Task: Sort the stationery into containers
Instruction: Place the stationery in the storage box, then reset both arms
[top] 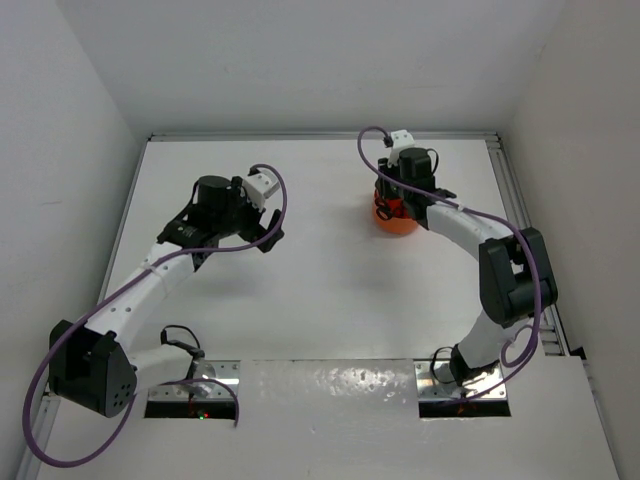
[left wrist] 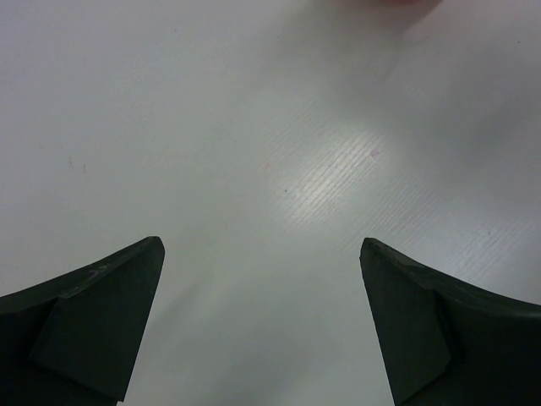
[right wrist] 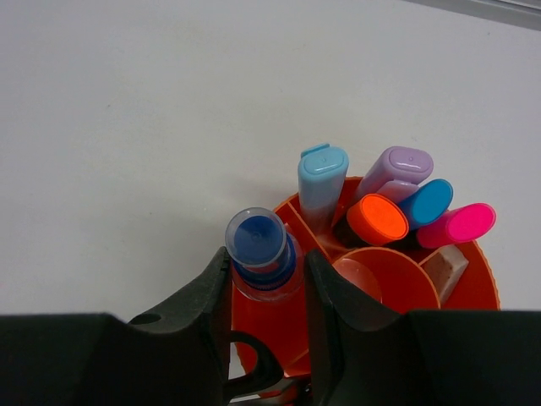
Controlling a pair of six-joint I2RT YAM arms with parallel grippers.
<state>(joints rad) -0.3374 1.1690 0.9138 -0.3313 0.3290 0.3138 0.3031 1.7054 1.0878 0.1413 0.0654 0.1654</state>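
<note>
Worktop: white and walled on three sides; the stretch under the left wrist camera is bare.
Left arm: reaches over the left half of the worktop, well apart from the tub.
Right arm: bends in from the right, with its wrist above the tub.
Left end effector: fingers spread wide, nothing between them.
Right end effector: partly closed, with one finger pressed on each side of the bottle, just below its cap.
Orange tub: stands on the far right part of the worktop, with a central cup inside a ring of compartments.
Markers: a light-blue-capped marker, a lilac marker, and orange-capped, blue-capped and pink-capped markers stand cap-up in the far compartments.
Bottle: upright with a blue cap, over the tub's near-left compartment; I cannot tell whether its base rests there.
Eraser: pale, lying in the right compartment beside the cup.
</note>
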